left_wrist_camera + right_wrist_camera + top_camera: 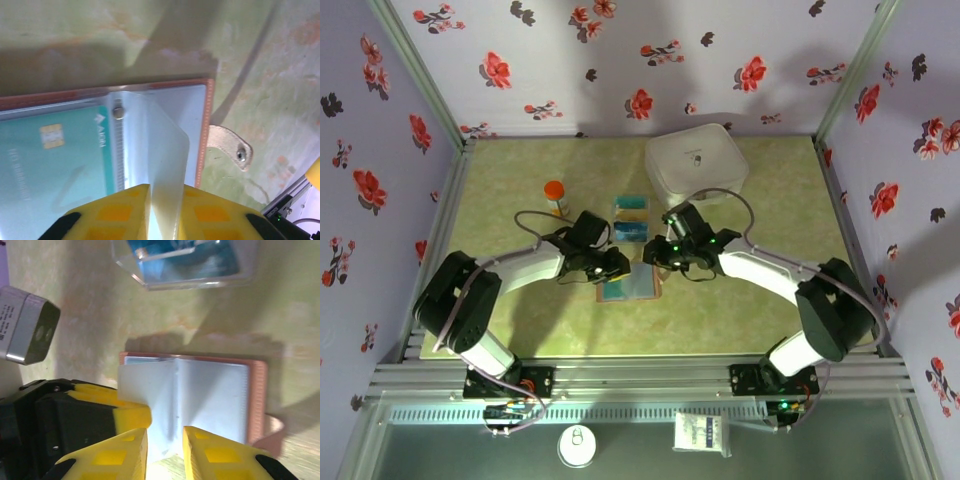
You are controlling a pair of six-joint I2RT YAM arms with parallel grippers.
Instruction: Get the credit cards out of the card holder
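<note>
Card holder (628, 285), tan-brown leather, lies open on the green tabletop (770, 300), near the middle, between the two grippers. Its clear sleeves face up, and a teal credit card (55, 165) with a gold chip sits inside one of them. A snap strap (232, 145) sticks out from the holder's edge.

The left gripper (164, 195) has its fingers still partly open around one clear sleeve (165, 150), which stands up off the holder. The right gripper (165, 440) has its yellow fingers slightly apart over the sleeves; I cannot tell whether it is pinching one.

Just beyond the holder sits a clear tray (631, 218) with blue cards (200, 260) in it. Farther right is a white case (695, 165). Left of the tray stands an orange-capped bottle (555, 196).
</note>
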